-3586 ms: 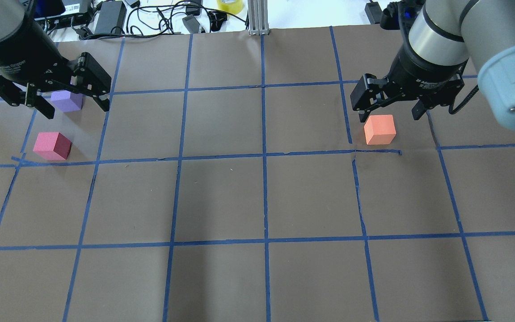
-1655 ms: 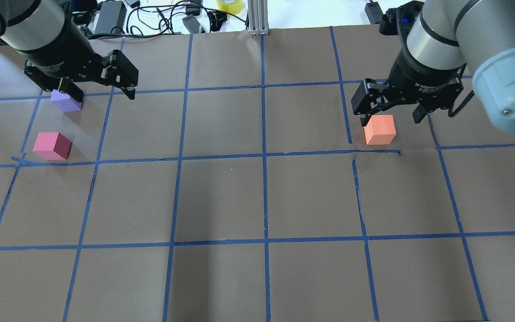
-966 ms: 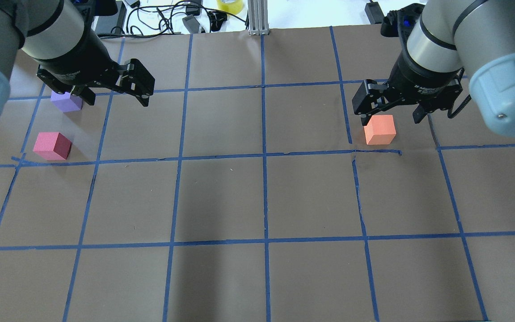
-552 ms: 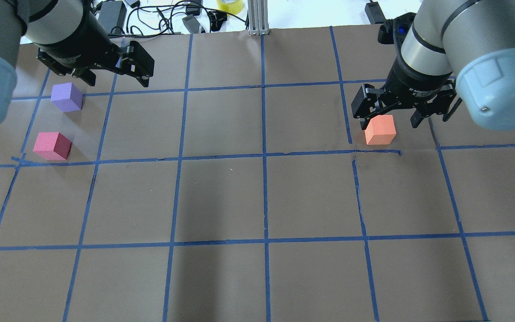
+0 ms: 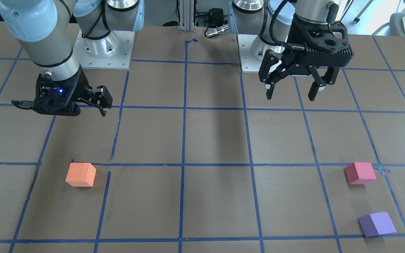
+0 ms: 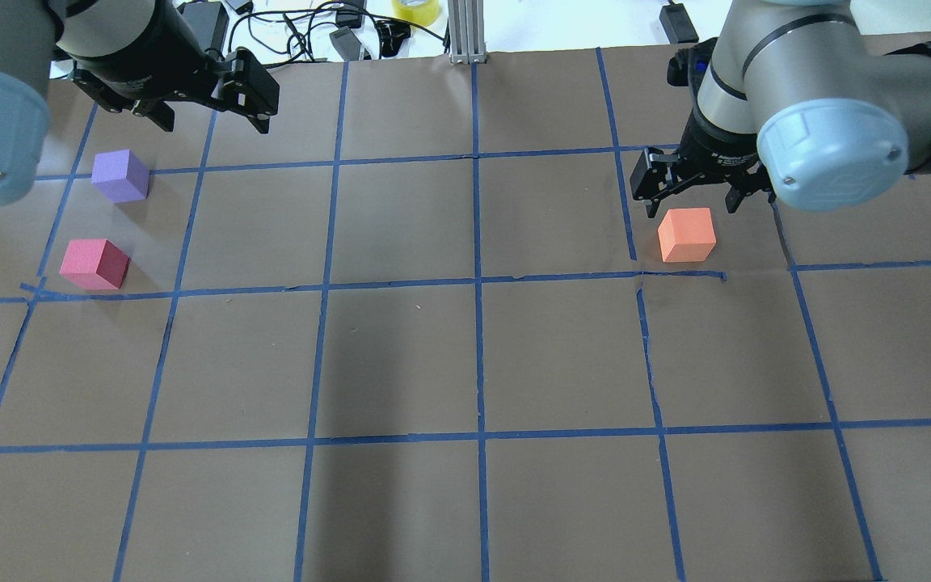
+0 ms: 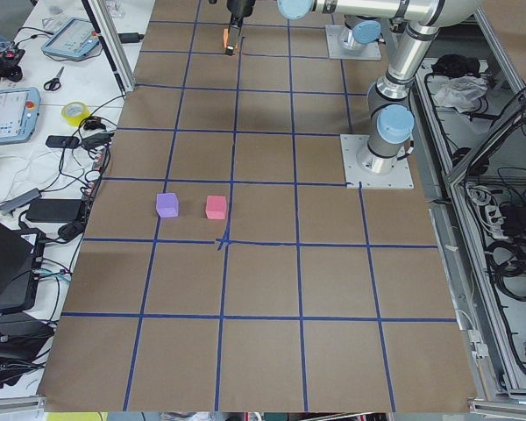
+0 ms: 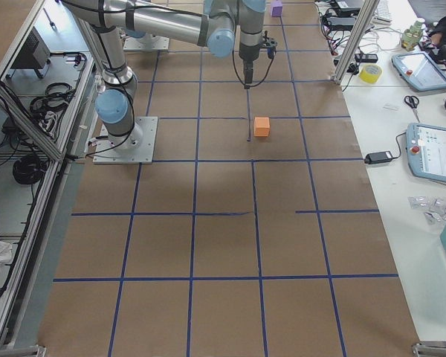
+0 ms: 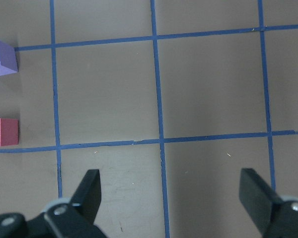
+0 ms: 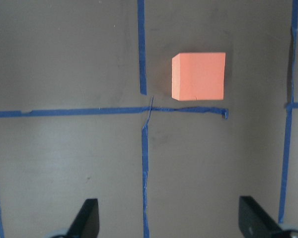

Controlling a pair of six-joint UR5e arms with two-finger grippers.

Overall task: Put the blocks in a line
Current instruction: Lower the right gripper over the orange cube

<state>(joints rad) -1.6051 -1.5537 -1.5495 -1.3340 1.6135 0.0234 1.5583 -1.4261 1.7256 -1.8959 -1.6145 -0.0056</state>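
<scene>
The purple block (image 6: pixel 120 175) and the pinkish-red block (image 6: pixel 94 263) sit close together at the table's left. The orange block (image 6: pixel 686 234) sits alone at the right. My left gripper (image 6: pixel 215 121) is open and empty, raised nearer me than the purple block and to its right. Its wrist view shows the purple (image 9: pixel 1 58) and pinkish-red (image 9: pixel 3 132) blocks at the left edge. My right gripper (image 6: pixel 692 206) is open and empty, hovering slightly nearer me than the orange block (image 10: pixel 198 76). In the front view the left gripper (image 5: pixel 290 93) hangs well above the table.
Brown paper with a blue tape grid (image 6: pixel 478 279) covers the table. Cables, power bricks and a yellow tape roll (image 6: pixel 415 10) lie past the far edge, beside an aluminium post (image 6: pixel 465 32). The arm bases (image 5: pixel 104 52) stand on the robot's side.
My left gripper has moved right and toward the far edge. My right gripper has come down toward the orange block. No block moved.
</scene>
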